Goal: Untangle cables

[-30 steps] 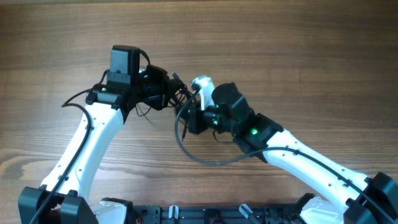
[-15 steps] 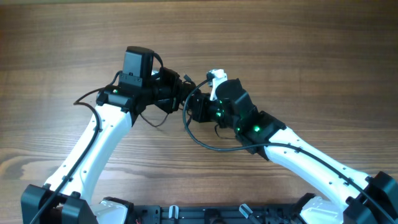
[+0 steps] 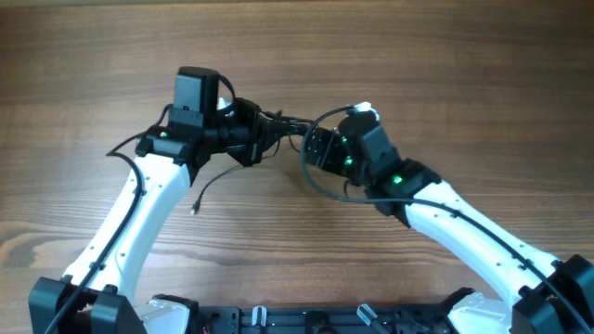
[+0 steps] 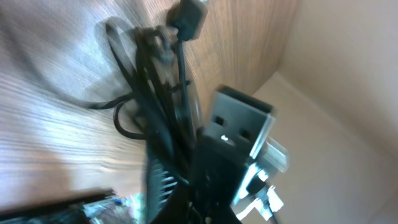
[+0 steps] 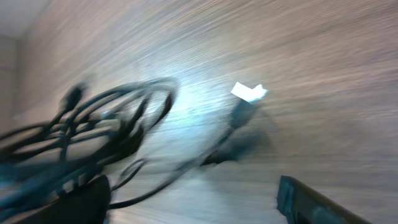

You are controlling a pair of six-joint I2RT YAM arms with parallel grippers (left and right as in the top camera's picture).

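Wood-grain table point(image 3: 445, 56) beneath tangled cables point(image 3: 286, 121); left gripper point(image 3: 263, 139), right gripper point(image 3: 312, 148) (blurred): right one opening.

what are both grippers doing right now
left gripper: closed on the cable bundle
right gripper: opening

Blurred black cables point(image 5: 106, 124) loop at left over the wooden table point(image 5: 323, 43), a white-tipped plug point(image 5: 247, 99) lying apart.
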